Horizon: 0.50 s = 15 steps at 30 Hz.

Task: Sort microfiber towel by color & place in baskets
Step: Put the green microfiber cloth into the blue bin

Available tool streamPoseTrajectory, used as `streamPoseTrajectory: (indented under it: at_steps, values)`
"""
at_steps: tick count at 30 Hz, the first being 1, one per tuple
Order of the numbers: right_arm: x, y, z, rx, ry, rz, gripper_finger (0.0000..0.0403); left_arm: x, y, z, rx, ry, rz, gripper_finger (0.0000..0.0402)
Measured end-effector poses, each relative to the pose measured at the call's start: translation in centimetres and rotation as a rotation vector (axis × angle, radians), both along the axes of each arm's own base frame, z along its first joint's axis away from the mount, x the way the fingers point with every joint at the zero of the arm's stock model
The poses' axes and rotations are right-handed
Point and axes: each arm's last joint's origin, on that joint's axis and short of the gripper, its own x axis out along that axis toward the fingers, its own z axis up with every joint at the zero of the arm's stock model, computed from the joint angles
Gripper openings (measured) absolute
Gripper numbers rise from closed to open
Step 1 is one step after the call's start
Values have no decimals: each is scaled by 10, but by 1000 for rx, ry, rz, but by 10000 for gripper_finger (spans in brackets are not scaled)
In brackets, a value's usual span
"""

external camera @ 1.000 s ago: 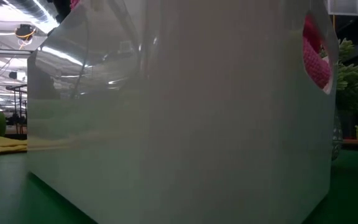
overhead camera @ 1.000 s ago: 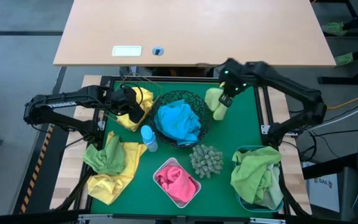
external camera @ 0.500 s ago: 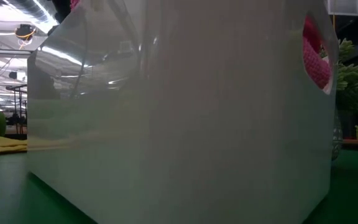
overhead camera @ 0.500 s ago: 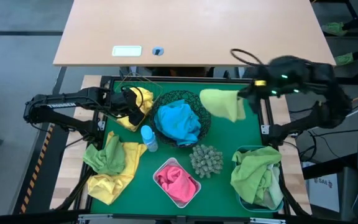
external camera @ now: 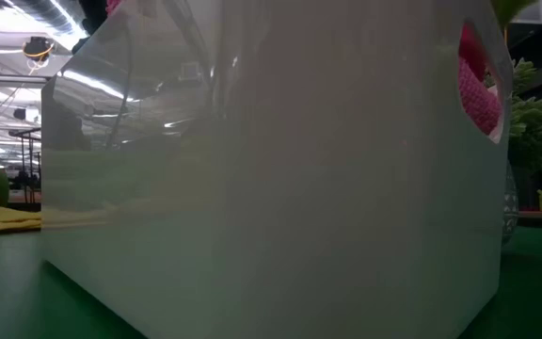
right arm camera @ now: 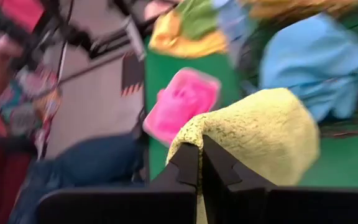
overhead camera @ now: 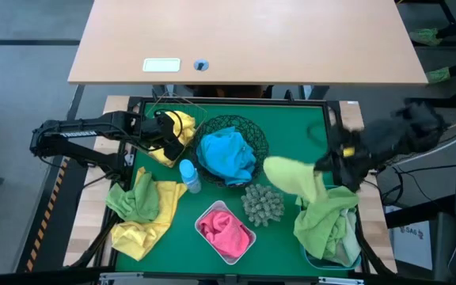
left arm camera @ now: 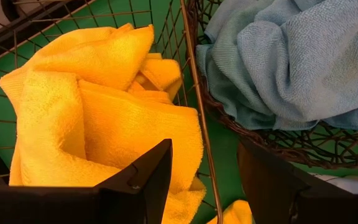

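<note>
While the right claw (overhead camera: 328,168) is gripping a lime green towel (overhead camera: 291,177) shut beside the blue tub (overhead camera: 353,255), the hanging cloth is clear of the spiky ball (overhead camera: 263,203); the left claw (left arm camera: 205,180) is gaping, empty, over the wire basket (left arm camera: 194,93).

Right arm: reaches in from the table's right edge, forearm angled toward the near right area. Right gripper (overhead camera: 328,169): fingers (right arm camera: 185,163) pressed together, pinching a lime green towel (overhead camera: 291,176) that hangs from it.

Left arm: extended across the table's far left side. Left gripper (overhead camera: 167,131): fingers (left arm camera: 143,177) spread apart, nothing between them, poised over the wire basket (left arm camera: 191,93).
</note>
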Motion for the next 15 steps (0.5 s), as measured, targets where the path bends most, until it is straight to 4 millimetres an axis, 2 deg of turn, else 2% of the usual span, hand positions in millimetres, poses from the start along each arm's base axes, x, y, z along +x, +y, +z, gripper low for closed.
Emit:
streamPoseTrajectory:
  at_steps: [5,15]
  values:
    - [0,39,-7,15,50,130,1,0,0,0,0,0,0,174]
    - [-30,95,-14,73,94,191,1,0,0,0,-1,0,0,174]
